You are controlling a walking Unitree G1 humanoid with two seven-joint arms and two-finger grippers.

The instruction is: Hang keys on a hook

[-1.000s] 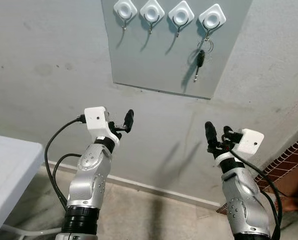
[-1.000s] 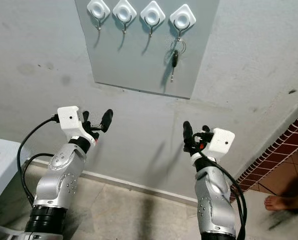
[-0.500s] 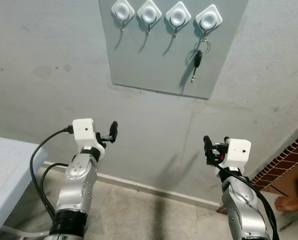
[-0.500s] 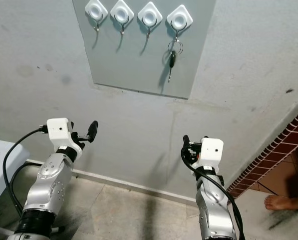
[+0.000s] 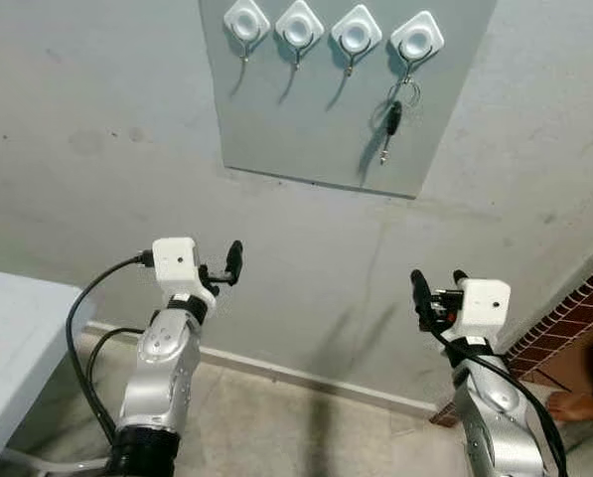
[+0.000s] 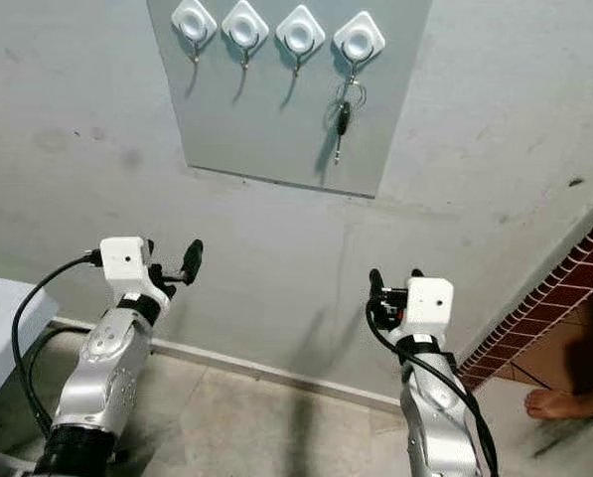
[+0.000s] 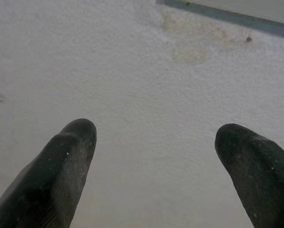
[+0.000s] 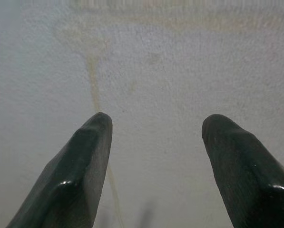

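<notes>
Both arms have edged slightly downward since half a second ago. Left gripper point(image 7: 153, 156) and right gripper point(image 8: 156, 156) are spread wide, empty, facing bare wall point(image 5: 97, 149). Keys point(image 5: 394, 117) hang on the rightmost hook point(image 5: 416, 38).

white table point(image 5: 18, 328), brick edging point(image 6: 554, 298) — bare foot point(image 6: 559, 402)

Both arms have dropped lower, away from the keys point(image 5: 391, 123).
</notes>
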